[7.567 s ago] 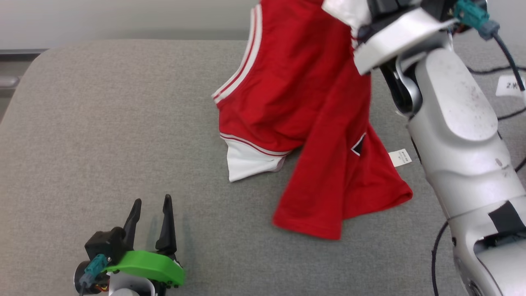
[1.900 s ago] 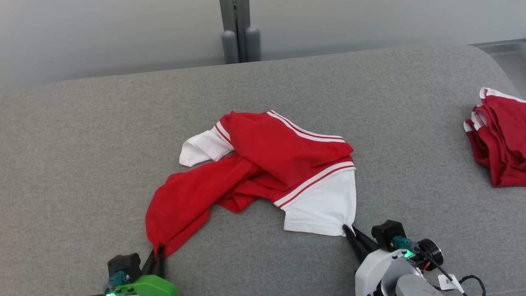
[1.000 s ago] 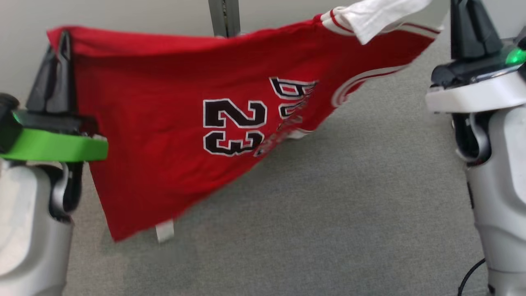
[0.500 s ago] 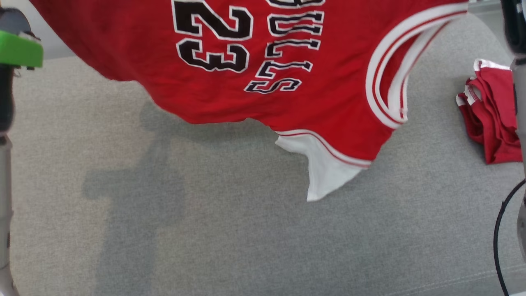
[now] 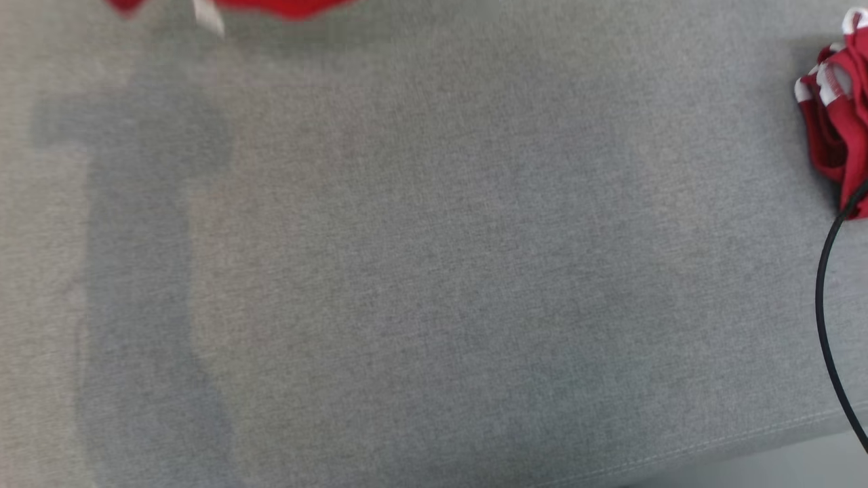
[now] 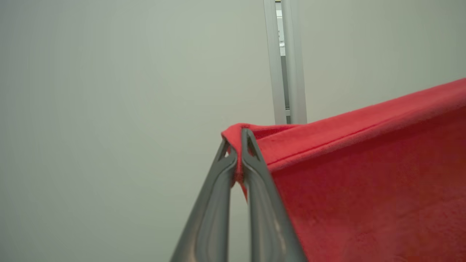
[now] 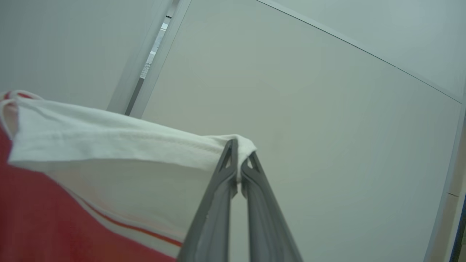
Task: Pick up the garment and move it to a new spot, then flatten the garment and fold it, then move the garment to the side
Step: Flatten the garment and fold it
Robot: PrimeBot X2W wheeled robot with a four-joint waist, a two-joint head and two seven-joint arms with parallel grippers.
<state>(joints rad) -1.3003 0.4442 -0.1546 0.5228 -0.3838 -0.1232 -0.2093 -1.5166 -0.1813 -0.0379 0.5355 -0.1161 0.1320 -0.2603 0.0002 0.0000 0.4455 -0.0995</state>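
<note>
Between the left gripper's fingers: one hem corner of the red jersey, pinched by fully closed tips. The cloth runs off to that gripper's right, fairly taut.

Between the right gripper's fingers: the edge of the white sleeve, likewise clamped by closed tips. The red body with its striped trim hangs below and to that gripper's left.

Below both grippers: grey upholstered surface, well under the raised jersey. The jersey's lowest red edge and a blurred pale tag sit at the top of the head view.

On the right gripper's side: pile of red-and-white garments; black cable.

Beyond the fingertips: pale wall, metal post.

Risks, as judged:
- Each hold is a thin bite at the fingertips, so a sharp swing or a hard stretch could pull a corner free.
- The two holds are mismatched, hem and sleeve, so the jersey may land skewed or creased.
- Laid down too far right, the jersey could overlap the pile.
</note>
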